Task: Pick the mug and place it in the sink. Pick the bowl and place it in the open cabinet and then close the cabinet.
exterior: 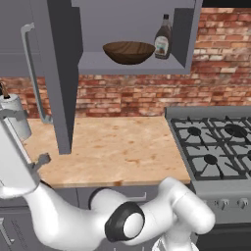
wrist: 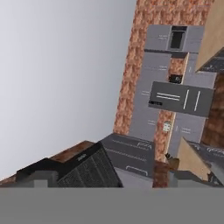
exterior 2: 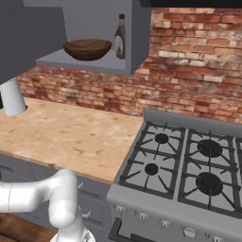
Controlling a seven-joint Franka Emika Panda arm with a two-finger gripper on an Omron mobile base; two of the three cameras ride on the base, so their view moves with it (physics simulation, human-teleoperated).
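The dark brown wooden bowl (exterior: 129,52) (exterior 2: 87,48) rests on the shelf inside the open cabinet (exterior: 132,66) (exterior 2: 85,64). The cabinet's door (exterior: 62,83) stands swung out toward me, with its long silver bar handle (exterior: 30,73) on its left side. My arm reaches low and left past that door. In the hand view my gripper (wrist: 135,175) is open with nothing between its fingers, and the flat grey ceiling shows beside it. The mug and the sink are out of view.
A dark brown bottle (exterior: 163,38) (exterior 2: 120,38) stands on the shelf right of the bowl. A white paper roll (exterior: 17,120) (exterior 2: 12,97) sits at the left of the wooden counter (exterior: 117,147). The gas stove (exterior: 215,147) (exterior 2: 184,170) is on the right.
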